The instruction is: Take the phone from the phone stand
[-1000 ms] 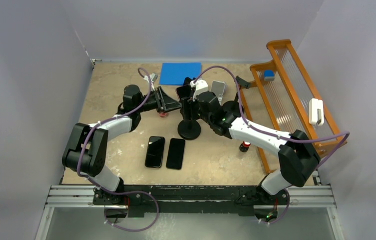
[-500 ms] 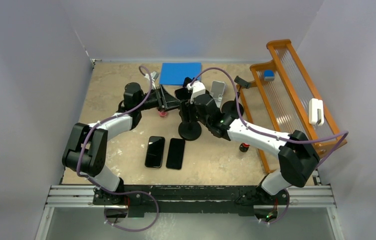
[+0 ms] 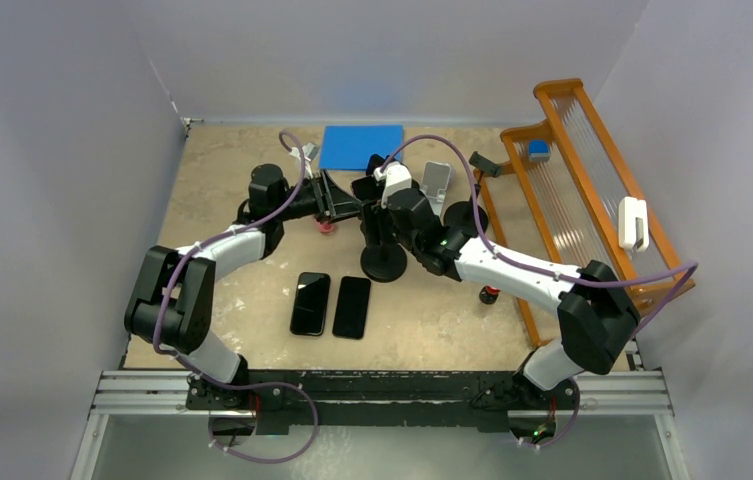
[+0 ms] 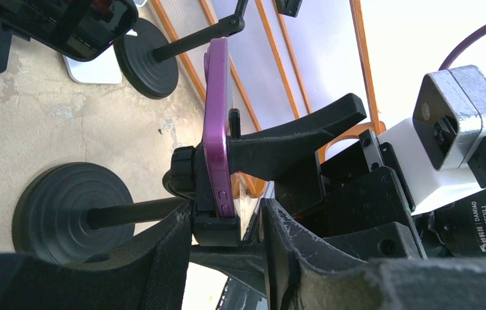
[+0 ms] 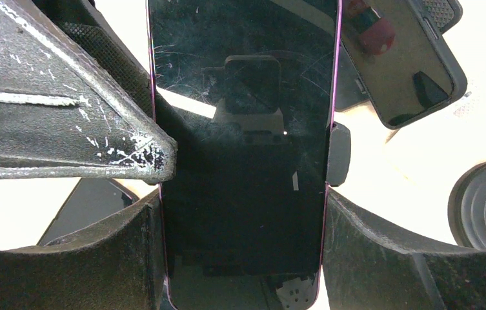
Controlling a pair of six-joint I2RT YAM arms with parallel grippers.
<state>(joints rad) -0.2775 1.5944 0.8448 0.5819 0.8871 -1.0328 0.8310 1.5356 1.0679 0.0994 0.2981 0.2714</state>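
Top view: phone stand (image 3: 382, 262) upright, both arm ends meet at its head.
Left wrist: purple phone (image 4: 217, 129) edge-on, sits in stand clamp. Left gripper (image 4: 227, 214) partly apart around clamp foot, gap at one side, nothing held.
Right wrist: right gripper (image 5: 243, 201) pressed on both long phone edges.

Top view evenly lit, sharp; wrist views backlit, whites overexposed.

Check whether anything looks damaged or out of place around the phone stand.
The purple phone in the phone stand has fine scratches and smudges on its screen, clearest in the right wrist view. Nothing else stands out.
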